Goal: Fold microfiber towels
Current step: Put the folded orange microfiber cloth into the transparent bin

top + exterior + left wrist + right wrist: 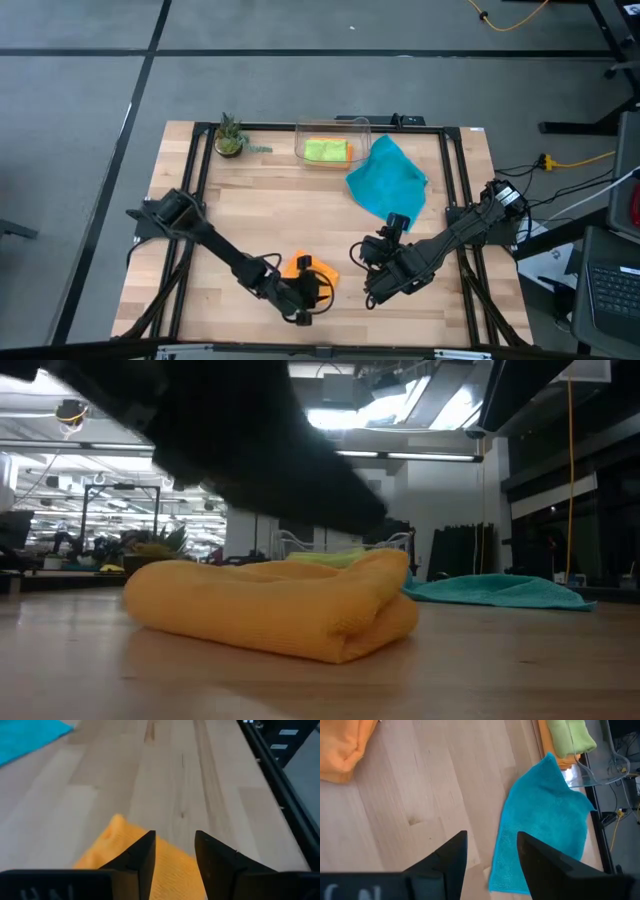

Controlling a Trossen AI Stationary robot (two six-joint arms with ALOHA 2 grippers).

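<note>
The left claw (174,865) hangs with its fingers spread over the folded orange towel (308,271) near the front edge of the surface (280,215), holding nothing. The right claw (492,860) is just beside it, spread too and empty, above bare wood. The teal towel (386,180) lies flat near the back right corner. Next to it, at the back edge, a clear bin (360,130) holds a green towel (325,150) on another orange towel (547,742). A small plant (229,138) stands by the back left corner.
</note>
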